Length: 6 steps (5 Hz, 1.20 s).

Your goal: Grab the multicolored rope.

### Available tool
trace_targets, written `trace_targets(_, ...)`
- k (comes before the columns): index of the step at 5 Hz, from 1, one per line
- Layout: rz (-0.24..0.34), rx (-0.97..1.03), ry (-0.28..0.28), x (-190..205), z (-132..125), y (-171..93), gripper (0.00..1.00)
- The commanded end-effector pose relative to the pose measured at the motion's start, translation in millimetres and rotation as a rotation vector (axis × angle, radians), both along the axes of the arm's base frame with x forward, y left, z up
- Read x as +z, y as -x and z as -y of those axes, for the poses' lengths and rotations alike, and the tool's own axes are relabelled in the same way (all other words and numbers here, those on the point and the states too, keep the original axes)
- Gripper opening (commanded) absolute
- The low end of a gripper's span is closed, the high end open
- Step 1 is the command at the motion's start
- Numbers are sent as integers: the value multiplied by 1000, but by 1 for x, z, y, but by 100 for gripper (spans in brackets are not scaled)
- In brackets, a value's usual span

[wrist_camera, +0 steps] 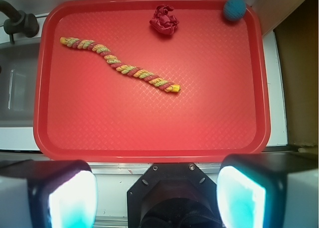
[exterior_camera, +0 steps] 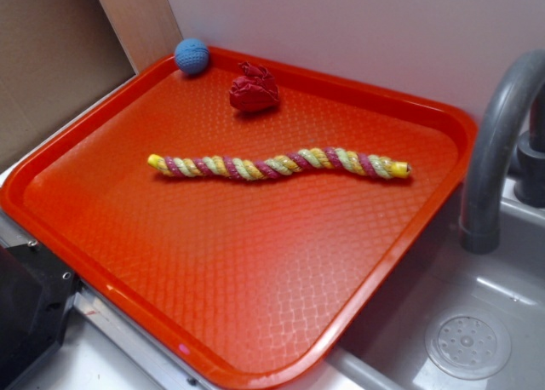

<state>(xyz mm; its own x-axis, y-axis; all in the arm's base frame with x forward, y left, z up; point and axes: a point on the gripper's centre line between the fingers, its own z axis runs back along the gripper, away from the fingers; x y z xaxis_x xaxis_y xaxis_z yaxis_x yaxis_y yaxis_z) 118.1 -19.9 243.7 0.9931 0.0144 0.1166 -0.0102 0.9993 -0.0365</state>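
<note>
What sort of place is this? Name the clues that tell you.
Probably a toy kitchen sink counter: a grey faucet arches over a grey basin with a round drain, and a red tray beside it holds the multicolored rope, a setup for the robot claw.

No text, label, brand, number or sign can be read in either view. Only a plain embossed diamond pattern is borne by the red plastic tray, and no marking is carried by anything lying on it.
</note>
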Motion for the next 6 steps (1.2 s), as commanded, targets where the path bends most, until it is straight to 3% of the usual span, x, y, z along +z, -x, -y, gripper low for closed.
trace_targets(1, 0, 0, 0, 0, 0, 0, 100)
trace_targets(3, 198, -461, -115, -20, 19, -52, 100)
trace_targets(4, 245, -644, -98, -39, 30, -70, 100)
trace_targets(5, 212, -762, -147, -80, 44, -97, 100)
trace_targets(6, 185, -812, -56, -113, 48, -114, 100)
